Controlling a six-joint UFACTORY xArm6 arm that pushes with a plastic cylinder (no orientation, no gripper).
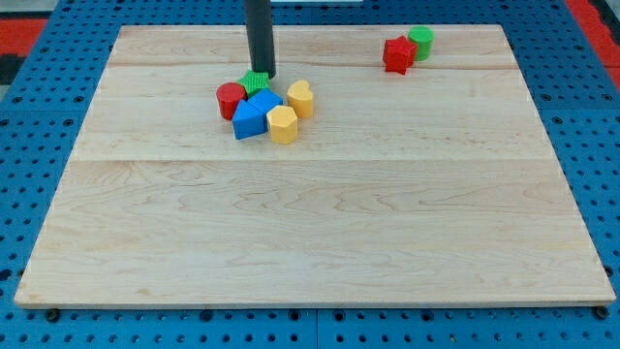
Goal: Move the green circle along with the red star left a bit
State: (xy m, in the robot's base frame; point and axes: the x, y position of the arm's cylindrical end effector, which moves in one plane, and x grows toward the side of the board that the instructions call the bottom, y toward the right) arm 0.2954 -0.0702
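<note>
Green circle (420,40) touching red star (397,54)

Two red blocks (231,98) (397,54), two green (256,81) (420,41), two blue (249,120) (264,101), two yellow (300,99) (282,125).

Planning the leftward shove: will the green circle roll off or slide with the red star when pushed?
The green circle probably slides rather than rolls, since it seems to stand on a flat end. It touches the red star, so both may travel together, though the star's points could twist it aside. My tip is far away, by the green star.
</note>
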